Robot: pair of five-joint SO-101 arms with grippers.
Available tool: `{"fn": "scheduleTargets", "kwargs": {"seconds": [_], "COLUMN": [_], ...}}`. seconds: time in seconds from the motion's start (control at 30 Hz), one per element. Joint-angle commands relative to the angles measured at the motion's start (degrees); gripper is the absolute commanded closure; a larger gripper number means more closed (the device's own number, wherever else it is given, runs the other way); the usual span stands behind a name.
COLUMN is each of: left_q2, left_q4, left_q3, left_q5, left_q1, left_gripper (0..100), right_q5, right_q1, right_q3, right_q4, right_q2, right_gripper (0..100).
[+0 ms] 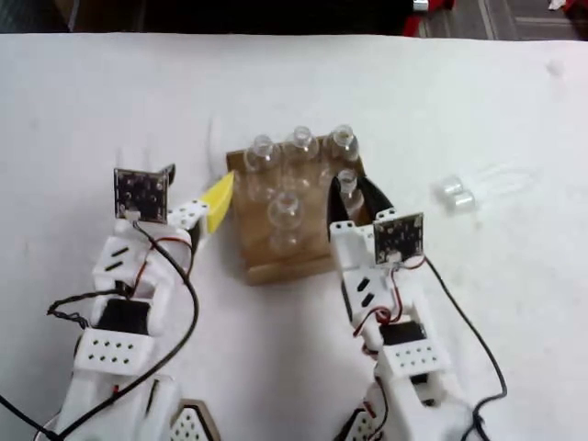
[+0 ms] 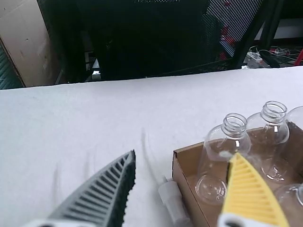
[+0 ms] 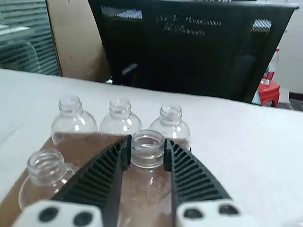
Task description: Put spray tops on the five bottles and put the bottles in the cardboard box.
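Ribbed black fingers (image 3: pixel 111 165) of the right gripper (image 3: pixel 147 150) clamp the threaded neck of a clear, round plastic bottle (image 3: pixel 147 187) standing in the shallow cardboard box (image 1: pixel 276 268). The left gripper (image 2: pixel 182 156) has its ribbed fingers, one grey and one yellow, spread apart at the box's corner.

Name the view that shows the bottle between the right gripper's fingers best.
Right wrist view: the bottle sits centre, its open neck clamped by the right gripper. The high view shows it at the right edge of the cardboard box, partly behind the arm. The left wrist view shows other bottles.
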Motion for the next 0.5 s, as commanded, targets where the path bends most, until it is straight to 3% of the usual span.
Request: {"fn": "scheduleTargets", "kwargs": {"seconds": [0.0, 0.17, 0.47], "left_q2": [-1.9, -1.9, -1.9], "left_q4": [-1.5, -1.5, -1.5], "left_q3": [-0.6, -0.6, -0.6], "left_q5": [-0.8, -0.8, -0.8], "left_q1": [0.6, 0.6, 0.6], "left_gripper": [71, 71, 71], "right_q5": [0.8, 0.8, 0.9], "right_q1": [0.0, 0.7, 0.7], "right_q3": [-2.9, -1.6, -1.1], "right_q4": [-8.0, -17.2, -17.6], "right_q2": [8.6, 15.5, 16.7], "right_gripper": [98.2, 98.2, 98.2]}}
